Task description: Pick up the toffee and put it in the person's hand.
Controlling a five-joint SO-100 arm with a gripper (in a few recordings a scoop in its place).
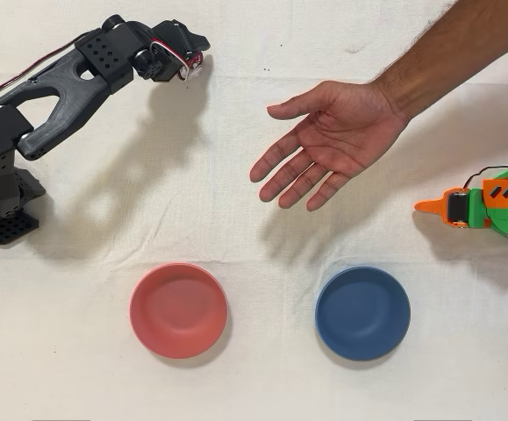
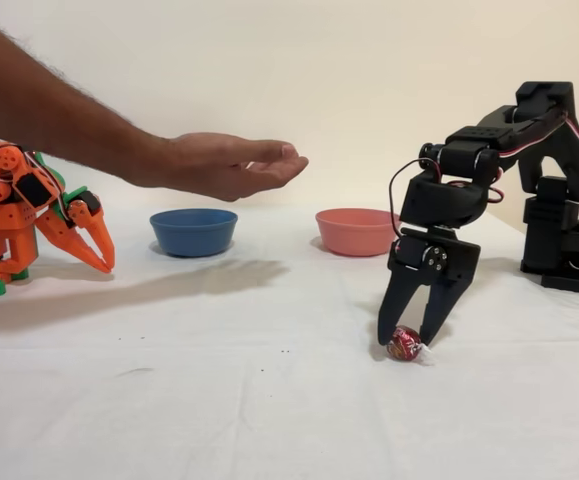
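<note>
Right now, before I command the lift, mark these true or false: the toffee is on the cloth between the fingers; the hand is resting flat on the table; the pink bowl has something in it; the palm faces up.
1. The toffee lies on the cloth between the gripper fingers: true.
2. The person's hand rests flat on the table: false, it is held above it.
3. The pink bowl holds something: false, it is empty.
4. The palm faces up: true.
</note>
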